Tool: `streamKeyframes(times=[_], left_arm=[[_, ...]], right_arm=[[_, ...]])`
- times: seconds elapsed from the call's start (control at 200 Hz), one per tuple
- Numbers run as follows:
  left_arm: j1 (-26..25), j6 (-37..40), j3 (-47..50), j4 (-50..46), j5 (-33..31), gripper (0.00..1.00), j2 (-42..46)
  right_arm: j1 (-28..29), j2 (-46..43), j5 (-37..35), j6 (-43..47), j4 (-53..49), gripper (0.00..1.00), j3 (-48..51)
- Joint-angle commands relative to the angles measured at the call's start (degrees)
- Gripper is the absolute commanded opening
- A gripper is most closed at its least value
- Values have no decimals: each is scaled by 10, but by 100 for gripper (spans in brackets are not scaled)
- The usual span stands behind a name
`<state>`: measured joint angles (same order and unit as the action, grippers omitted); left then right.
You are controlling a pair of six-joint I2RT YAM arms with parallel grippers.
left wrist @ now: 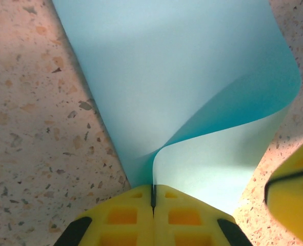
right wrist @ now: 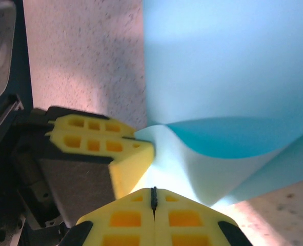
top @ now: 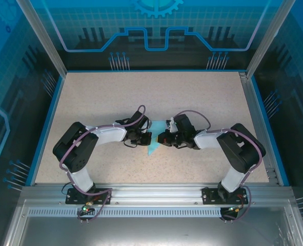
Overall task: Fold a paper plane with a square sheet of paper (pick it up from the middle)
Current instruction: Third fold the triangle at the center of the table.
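Left fingers [left wrist: 121,218] clamped on blue sheet [left wrist: 182,77], right fingers [right wrist: 124,219] shut but empty, right wrist view catching both.

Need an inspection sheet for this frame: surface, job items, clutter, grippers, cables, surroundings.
Surface: speckled beige tabletop, flat, with a blue border.
Job's things: light blue paper sheet, curled up into a soft bend between the two grippers, not yet creased into a plane.
Clutter: nothing seen.
Grippers: left gripper shut on the sheet's edge; right gripper shut on nothing close beside it, their tips nearly meeting.
Cables: purple-grey cables loop along both arms, off the paper.
Surroundings: blue printed panels on three sides; aluminium rail carries the arm bases.
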<state>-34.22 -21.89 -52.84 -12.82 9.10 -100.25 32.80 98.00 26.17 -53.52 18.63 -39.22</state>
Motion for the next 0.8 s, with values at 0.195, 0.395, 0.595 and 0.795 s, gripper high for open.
streamKeyframes(times=[0.195, 0.395, 0.595, 0.795], left_arm=[[4, 20, -4, -18, 7, 0, -15], [3, 19, -4, -18, 5, 0, -14], [4, 23, -2, -19, 4, 0, -12], [3, 23, -1, -19, 4, 0, -14]], right_arm=[[-14, 33, 29, 15, 14, 0, -11], [-14, 41, 12, 30, -14, 0, -18], [-25, 62, 3, 36, -24, 0, 3], [-29, 25, 14, 39, -49, 0, -10]])
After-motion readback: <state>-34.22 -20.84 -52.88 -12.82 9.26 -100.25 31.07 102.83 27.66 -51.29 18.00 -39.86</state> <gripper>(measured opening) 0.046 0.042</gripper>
